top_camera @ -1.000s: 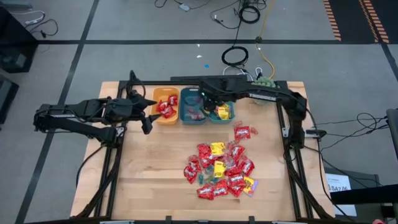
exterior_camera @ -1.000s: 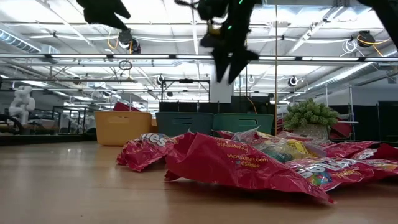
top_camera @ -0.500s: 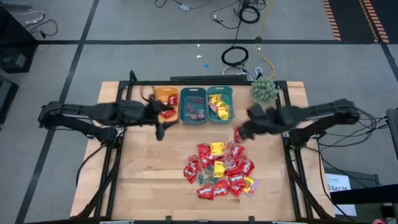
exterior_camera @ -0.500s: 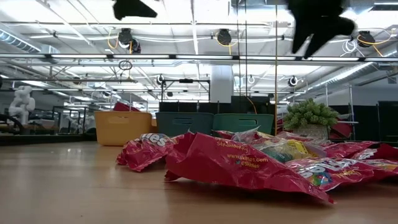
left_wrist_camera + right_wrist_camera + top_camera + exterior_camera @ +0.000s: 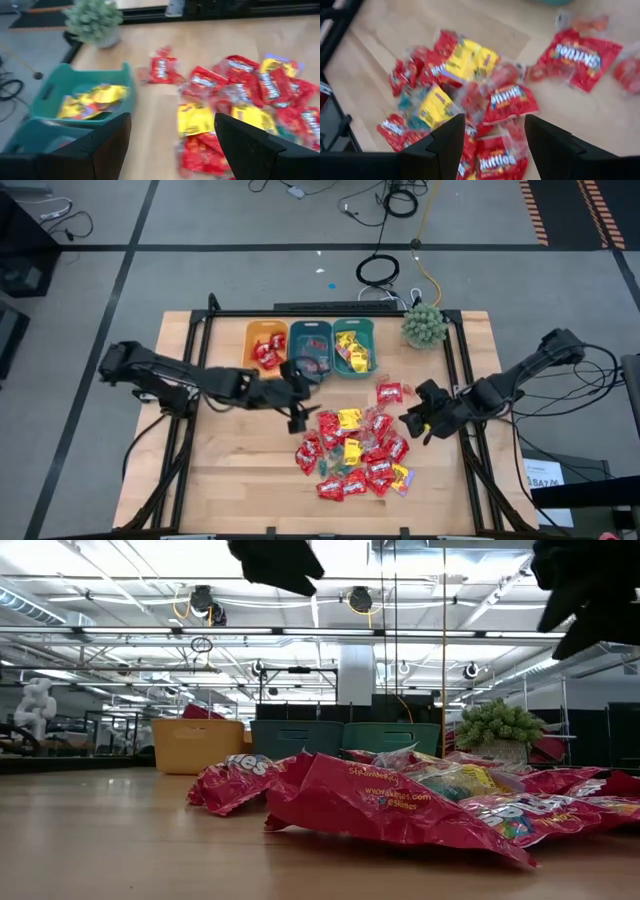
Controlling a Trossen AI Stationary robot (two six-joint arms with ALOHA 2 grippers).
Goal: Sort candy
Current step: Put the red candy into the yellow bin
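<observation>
Both my end effectors released and empty, left end effector point(image 5: 297, 406) and right end effector point(image 5: 420, 423) flanking the candy point(image 5: 356, 450) pile on the bench point(image 5: 240, 470).

This is a robotics lab in a large industrial hall. The low view looks past the wooden counter point(image 5: 100, 840) to a high ceiling of steel trusses point(image 5: 250, 635), strip lights and hanging cable reels point(image 5: 361, 600). A white humanoid figure point(image 5: 36, 705) stands far off. From above, grey concrete floor point(image 5: 200, 210) with dark tape lines and loose cables point(image 5: 378, 270) surrounds the black-framed counter.
</observation>
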